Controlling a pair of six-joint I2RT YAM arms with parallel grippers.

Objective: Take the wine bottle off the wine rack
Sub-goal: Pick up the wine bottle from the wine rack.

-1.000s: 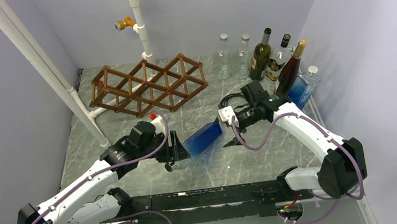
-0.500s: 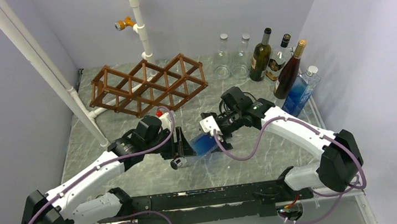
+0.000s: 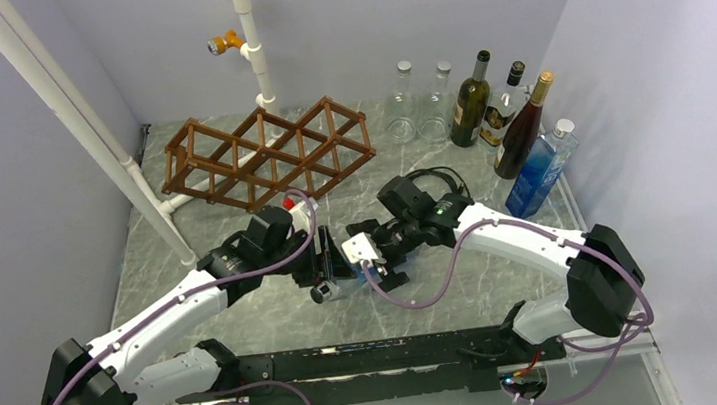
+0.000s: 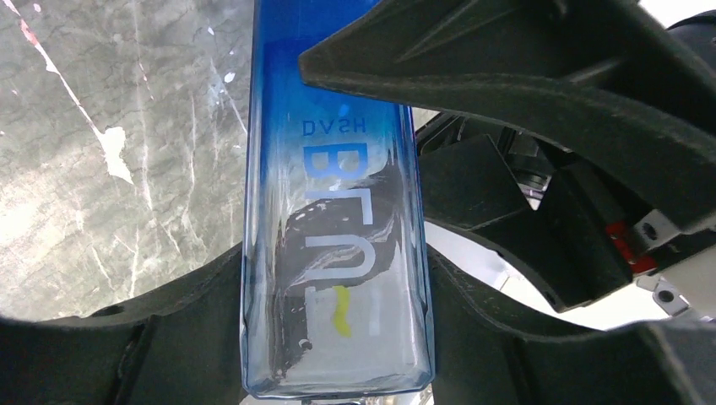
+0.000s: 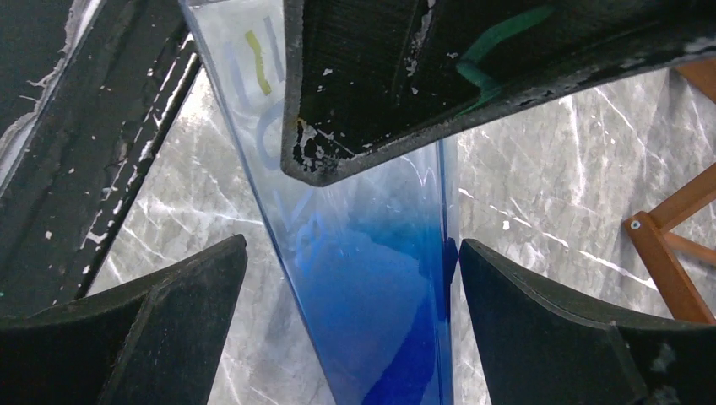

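- Left wrist view: the left tool (image 4: pixel 333 278) is partly closed on the blue bottle (image 4: pixel 329 186), with one black finger pressed against each flat side of its clear end, low in the frame.
- Right wrist view: the right tool (image 5: pixel 353 253) stands wide open and grips nothing. Its fingers sit at the lower left and lower right of the frame, with the bottle's deep-blue end running between them.
- A gap shows beside the lower-left finger. The lower-right finger tip is right at the bottle's edge, and I cannot tell whether it touches.
- The bottle is square-sided glass, shading from clear to deep blue, with pale lettering on one face.
- Grey marble tabletop (image 4: pixel 84 169) shows behind it in both wrist views.
- In the top external view the two tools meet nose to nose at the lower centre of the frame, and the bottle is almost hidden between them.
- The wine rack (image 3: pixel 269 157) lies above them, left of centre, well apart from the bottle. One brown corner of it shows at the right edge of the right wrist view.
- A white pipe (image 3: pixel 253 53) rises behind the rack.
- A row of upright bottles (image 3: pixel 469 100) stands at the upper right.
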